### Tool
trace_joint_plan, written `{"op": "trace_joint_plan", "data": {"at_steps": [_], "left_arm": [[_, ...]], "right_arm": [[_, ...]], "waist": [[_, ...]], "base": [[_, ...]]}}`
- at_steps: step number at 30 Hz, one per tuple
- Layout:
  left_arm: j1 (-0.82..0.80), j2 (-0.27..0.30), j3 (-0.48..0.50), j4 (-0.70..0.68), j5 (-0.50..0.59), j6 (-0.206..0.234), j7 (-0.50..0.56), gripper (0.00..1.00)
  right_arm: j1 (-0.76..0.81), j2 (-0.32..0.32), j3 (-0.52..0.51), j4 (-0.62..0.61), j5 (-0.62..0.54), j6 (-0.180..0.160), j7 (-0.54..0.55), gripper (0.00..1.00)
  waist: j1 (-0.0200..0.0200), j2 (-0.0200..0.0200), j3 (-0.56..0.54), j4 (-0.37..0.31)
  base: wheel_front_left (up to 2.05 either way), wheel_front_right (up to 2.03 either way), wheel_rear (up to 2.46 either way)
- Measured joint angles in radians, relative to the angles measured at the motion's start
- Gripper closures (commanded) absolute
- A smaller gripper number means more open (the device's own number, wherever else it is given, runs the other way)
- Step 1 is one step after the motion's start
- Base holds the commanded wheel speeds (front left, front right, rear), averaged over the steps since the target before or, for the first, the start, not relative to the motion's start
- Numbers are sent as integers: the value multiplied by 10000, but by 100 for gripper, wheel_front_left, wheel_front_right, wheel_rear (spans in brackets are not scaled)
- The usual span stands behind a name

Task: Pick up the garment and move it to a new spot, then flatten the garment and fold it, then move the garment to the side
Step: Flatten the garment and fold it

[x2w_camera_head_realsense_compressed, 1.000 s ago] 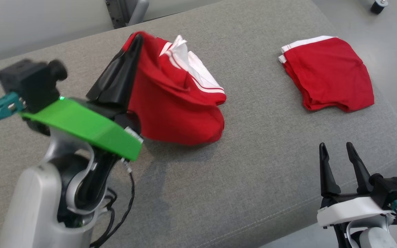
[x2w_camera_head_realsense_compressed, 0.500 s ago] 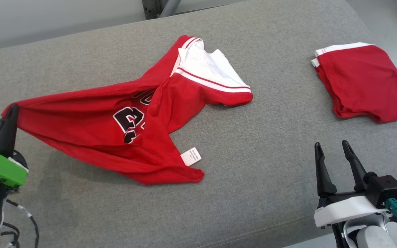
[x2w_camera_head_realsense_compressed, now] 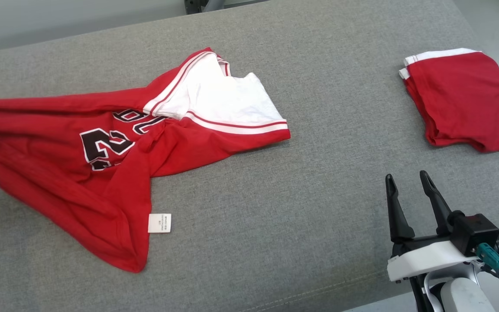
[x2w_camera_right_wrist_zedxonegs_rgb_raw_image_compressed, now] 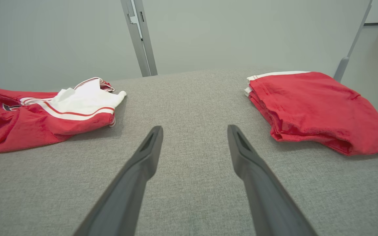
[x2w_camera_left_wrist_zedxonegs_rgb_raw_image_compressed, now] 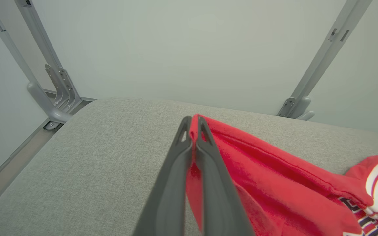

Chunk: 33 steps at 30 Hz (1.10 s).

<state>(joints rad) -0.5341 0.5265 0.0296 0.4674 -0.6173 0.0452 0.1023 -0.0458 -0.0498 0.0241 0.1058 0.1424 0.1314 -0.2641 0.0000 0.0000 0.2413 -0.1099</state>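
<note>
Garments, two. One red jersey [x2w_camera_head_realsense_compressed: 59, 182] with white trim and black numerals lies crumpled and stretched on the left of the grey cushion [x2w_camera_head_realsense_compressed: 319, 173], one white label [x2w_camera_head_realsense_compressed: 159, 223] at its near hem. One folded red garment [x2w_camera_head_realsense_compressed: 461, 99] sits far right, well apart.

Grippers, two. The left gripper [x2w_camera_left_wrist_zedxonegs_rgb_raw_image_compressed: 194, 123] is clamped on the jersey's red edge. The right gripper [x2w_camera_head_realsense_compressed: 406, 177], fingers spread and holding nothing, is at the near right.

My fingers [x2w_camera_left_wrist_zedxonegs_rgb_raw_image_compressed: 172, 183] matt dark plastic, garment [x2w_camera_head_realsense_compressed: 37, 173] soft red cloth with white panel, table [x2w_camera_head_realsense_compressed: 319, 195] rough grey woven fabric, frame posts [x2w_camera_left_wrist_zedxonegs_rgb_raw_image_compressed: 324, 55] smooth grey metal
</note>
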Motion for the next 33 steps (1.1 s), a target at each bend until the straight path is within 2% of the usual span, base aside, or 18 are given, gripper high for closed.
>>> {"op": "trace_joint_plan", "data": {"at_steps": [5, 6, 10, 12, 17, 21, 26, 29, 31, 33], "left_arm": [[27, -36, 111, 541, 17, -15, -616, 0], [266, -8, 253, 466, 35, 96, -863, 0], [982, -221, 523, -249, -142, 431, -1076, 0], [1122, -485, 458, -1009, -240, 430, -1091, 0], [1518, -1277, -729, -3419, -169, 424, -221, 0], [1174, -1762, -2033, -4144, 73, 286, 721, 0], [65, -2740, -3283, -3432, 303, 146, 1358, 0], [-626, -3150, -3501, -2295, 307, 73, 1521, 0], [-968, -3419, -3325, -1511, -98, 63, 1538, 0], [-1291, -3471, -3283, -779, -157, 44, 1672, 0]], "right_arm": [[136, 0, -61, 29, 134, 0, 0, 0], [230, 0, -125, 38, 146, 0, 0, 0], [411, 0, -339, 10, 146, 0, 0, 0], [421, -4, -422, -36, 119, 0, 0, 0], [280, 0, -460, -192, -48, 0, 0, 0], [-137, -4, -221, -362, -46, 0, 0, 0], [-424, -4, -69, -370, 173, 0, 0, 0], [-453, -10, 69, -326, 282, 0, 0, 0], [-481, 6, 161, -309, 324, 0, 0, 0], [-498, -2, 144, -307, 378, 0, 0, 0]], "waist": [[0, 0, -9, -101], [0, 0, -69, -112], [0, 0, -174, -8], [0, 0, -190, 98], [0, 0, -39, 321], [0, 0, 326, 346], [0, 0, 1002, 203], [0, 0, 1413, 10], [0, 0, 1599, -195], [0, 0, 1736, -430]], "base": [[0, 0, 0], [0, 0, 0], [0, 0, 0], [0, 0, 0], [0, 0, 0], [0, 0, 0], [0, 0, 0], [0, 0, 0], [0, 0, 0], [0, 0, 0]]}}
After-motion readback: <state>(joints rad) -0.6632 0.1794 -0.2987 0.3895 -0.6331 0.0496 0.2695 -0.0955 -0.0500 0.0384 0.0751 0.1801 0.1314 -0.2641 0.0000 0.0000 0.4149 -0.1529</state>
